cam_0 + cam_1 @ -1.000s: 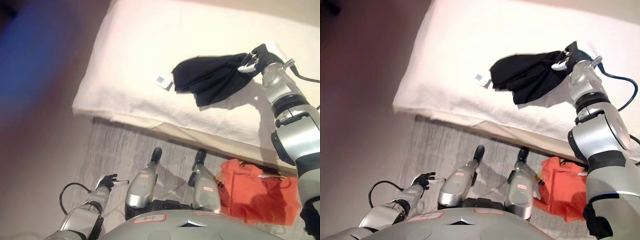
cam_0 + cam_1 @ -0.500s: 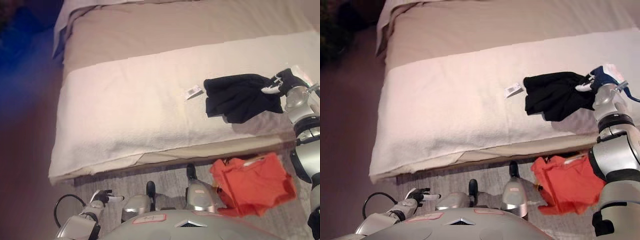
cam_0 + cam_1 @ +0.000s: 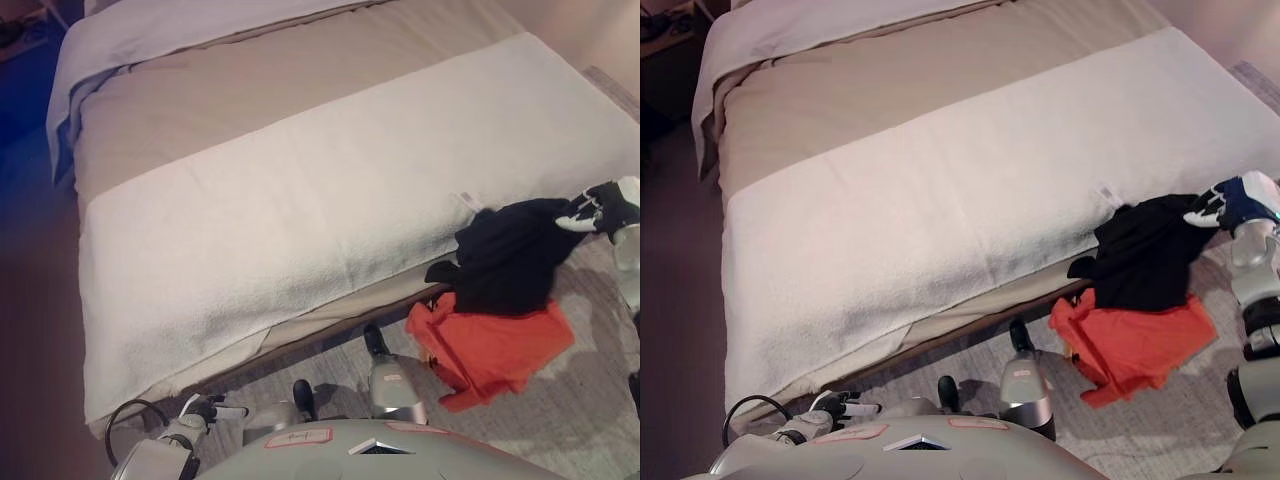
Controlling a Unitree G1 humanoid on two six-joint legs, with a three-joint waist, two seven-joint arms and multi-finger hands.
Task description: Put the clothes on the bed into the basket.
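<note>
- Left hand (image 3: 205, 411), low at the lower left near the floor, hangs idle with its fingers loosely straight and nothing in them
- Wide bed with a white terry blanket across a beige cover (image 3: 300, 200) fills the middle; no garment lies on the blanket apart from the one being carried off its near right corner
- Black cloth garment (image 3: 510, 255) hangs at the bed's right corner, bunched, its top edge caught in the fingers at its upper right; its long axis runs from that pinch down and leftward, the loose bulk pointing toward the floor
- Orange cloth heap (image 3: 495, 345) sits on the floor directly under the black garment's hanging end, below and to the left of the holding fingers; whether a basket lies beneath or around it cannot be told
- Right hand (image 3: 605, 207), at the right edge, has its fingers curled tight on the black garment's top edge
- Step in hand, as I judge it: carrying the black garment off the bed toward the orange heap; the next move calls for bringing the fingers over that heap and uncurling them so the cloth falls on top
</note>
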